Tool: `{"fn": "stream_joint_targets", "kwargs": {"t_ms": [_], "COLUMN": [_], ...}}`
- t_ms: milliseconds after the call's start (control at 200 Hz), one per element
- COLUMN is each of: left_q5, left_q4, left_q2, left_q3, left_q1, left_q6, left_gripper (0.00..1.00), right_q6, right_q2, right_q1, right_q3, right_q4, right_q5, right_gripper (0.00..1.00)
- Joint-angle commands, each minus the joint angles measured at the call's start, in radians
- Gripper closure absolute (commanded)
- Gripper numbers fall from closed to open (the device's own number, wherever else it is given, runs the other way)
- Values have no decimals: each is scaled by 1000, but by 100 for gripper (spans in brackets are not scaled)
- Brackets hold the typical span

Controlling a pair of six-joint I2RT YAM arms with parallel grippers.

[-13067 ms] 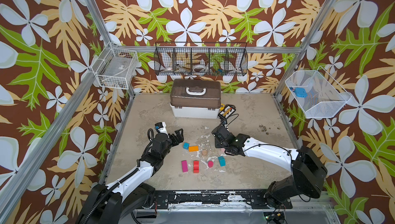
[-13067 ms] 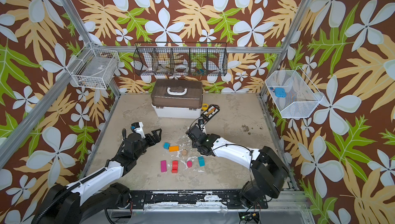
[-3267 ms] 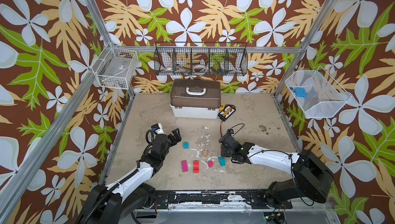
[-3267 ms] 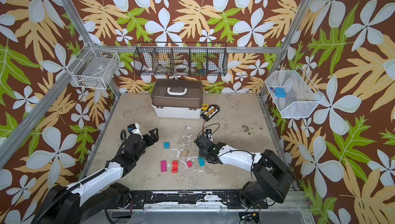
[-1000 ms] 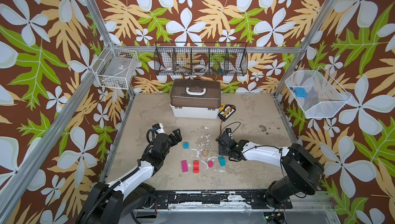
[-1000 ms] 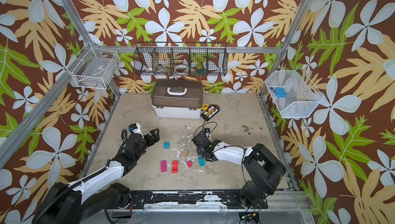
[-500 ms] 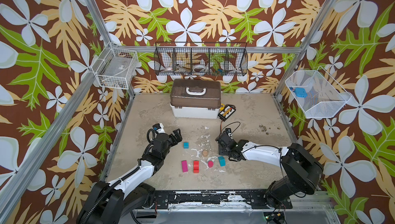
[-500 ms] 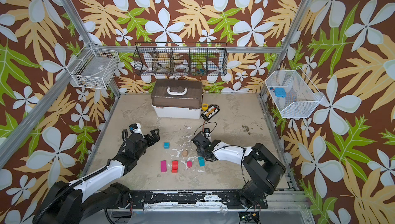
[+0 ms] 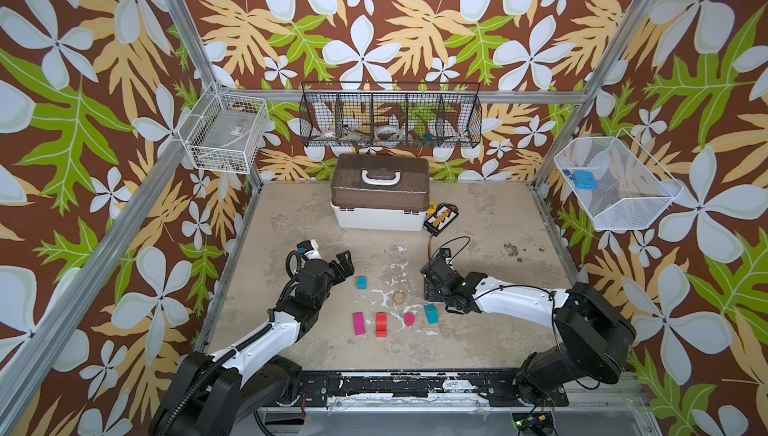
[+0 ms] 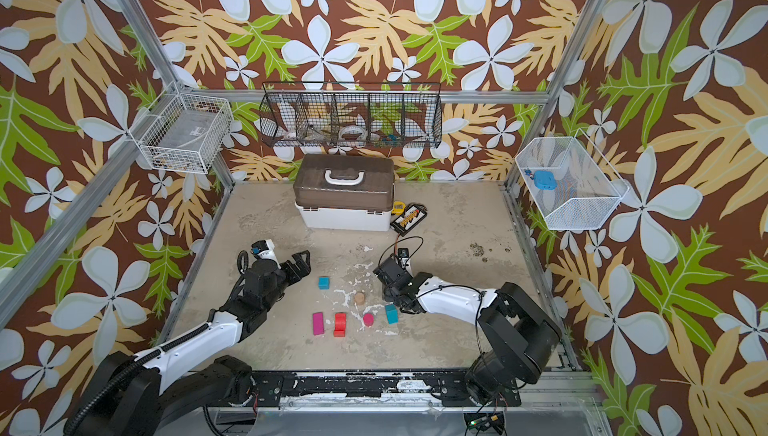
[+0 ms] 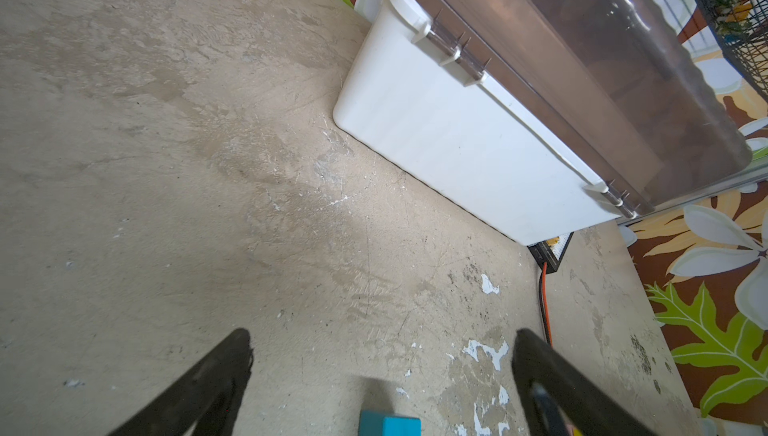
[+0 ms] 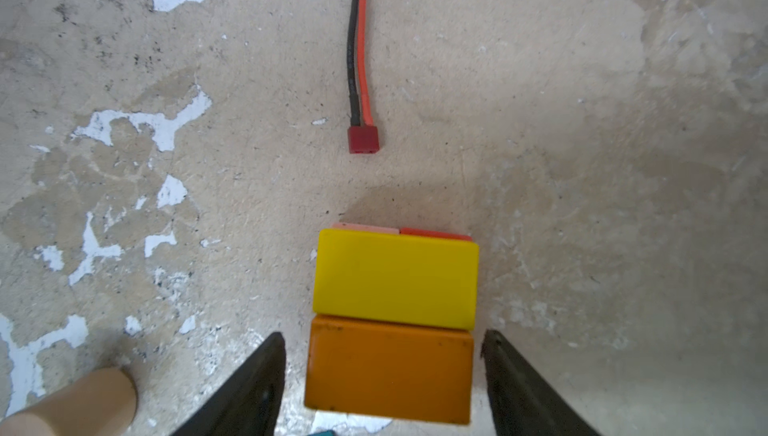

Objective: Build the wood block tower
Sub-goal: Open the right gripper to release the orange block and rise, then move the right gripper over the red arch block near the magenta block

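In both top views my right jaws sit low on the table [image 9: 478, 222], hiding the tower.

Left wrist view: left jaws spread, empty, teal cube [image 11: 388, 425] near.

Right wrist view: right jaws have just parted, clear of the orange block [image 12: 388, 371], which touches the yellow block [image 12: 395, 280]. I judge it placed.

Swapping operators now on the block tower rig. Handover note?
Left gripper: open, empty, near the small teal wood cube.
Right gripper: open, jaws flanking the orange wood bar, small gaps either side.
Done: orange bar abuts the yellow wood bar; a pink edge and a red edge show past it; layering unclear.
Left: teal cube, tan wood cylinder, magenta bar, red block, round pink block, taller teal block, all loose, unstacked.
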State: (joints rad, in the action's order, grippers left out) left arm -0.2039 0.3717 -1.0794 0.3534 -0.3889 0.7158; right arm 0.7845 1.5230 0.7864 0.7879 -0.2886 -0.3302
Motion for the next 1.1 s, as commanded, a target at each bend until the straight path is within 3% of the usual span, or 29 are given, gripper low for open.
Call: {"fn": "stream_joint_targets", "kwargs": {"t_ms": [0, 230, 435, 565, 656, 746, 806, 891, 991, 1096], "left_q5": [4, 1, 5, -8, 15, 31, 43, 67, 18, 29], "left_q4": [10, 9, -6, -9, 13, 105, 90, 99, 60, 104], "left_q2": [1, 4, 17, 31, 18, -13, -33, -53, -37, -8], "left_q3": [9, 9, 9, -20, -18, -24, -11, 10, 19, -19], "left_q1": [1, 1, 1, 2, 7, 7, 13, 13, 13, 13], "left_q6": [8, 7, 24, 133, 186, 151, 165, 120, 109, 121], "left_gripper": [1, 1, 2, 0, 0, 3, 1, 8, 7, 5], "right_q6": [0, -23, -161, -197, -200, -217, -246, -240, -249, -254], "right_q2": [-38, -214, -290, -284, -282, -278, -263, -249, -241, -239], "right_q1": [1, 1, 1, 1, 1, 2, 2, 1, 5, 47], "right_q3": [-4, -23, 174, 249, 209, 119, 100, 76, 73, 45], "right_q4": [-21, -74, -201, -181, -88, 23, 37, 46, 69, 107], "right_q5": [16, 78, 171, 148, 111, 112, 108, 87, 154, 135], "right_gripper": [22, 16, 15, 15, 15, 15, 15, 15, 16, 16]}}
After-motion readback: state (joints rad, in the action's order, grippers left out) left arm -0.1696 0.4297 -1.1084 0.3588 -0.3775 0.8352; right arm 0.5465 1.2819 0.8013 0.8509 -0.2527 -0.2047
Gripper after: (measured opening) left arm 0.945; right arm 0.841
